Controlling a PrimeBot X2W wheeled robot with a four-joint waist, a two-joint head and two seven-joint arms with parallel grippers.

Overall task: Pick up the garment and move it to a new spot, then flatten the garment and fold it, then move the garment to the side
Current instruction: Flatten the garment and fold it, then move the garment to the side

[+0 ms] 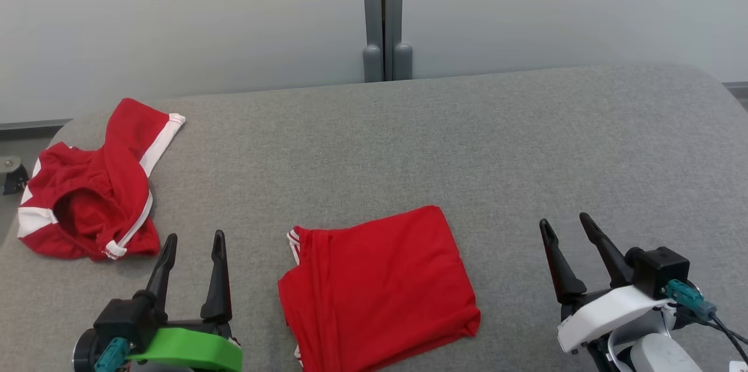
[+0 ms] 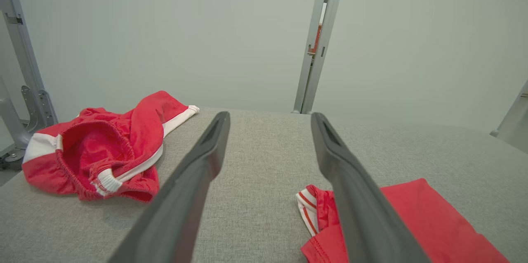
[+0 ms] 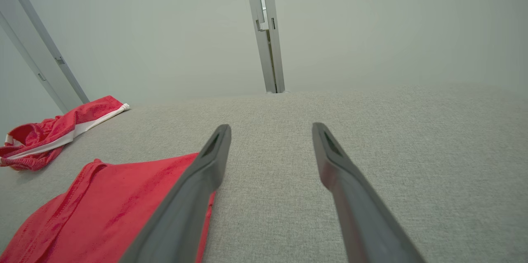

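A red garment (image 1: 377, 287) lies folded into a rough square near the front middle of the grey table (image 1: 467, 144); its white-striped trim shows at its left edge (image 2: 307, 209), and it also shows at the lower left of the right wrist view (image 3: 111, 209). My left gripper (image 1: 194, 242) stands open to the left of it, empty, hovering over bare table (image 2: 268, 124). My right gripper (image 1: 565, 226) stands open to the right of the garment, also empty (image 3: 270, 133).
A second red garment with white stripes (image 1: 96, 191) lies crumpled at the table's far left edge (image 2: 103, 151) (image 3: 49, 131). A grey post (image 1: 384, 16) rises behind the table against a pale wall. The table's back and right parts are bare cloth.
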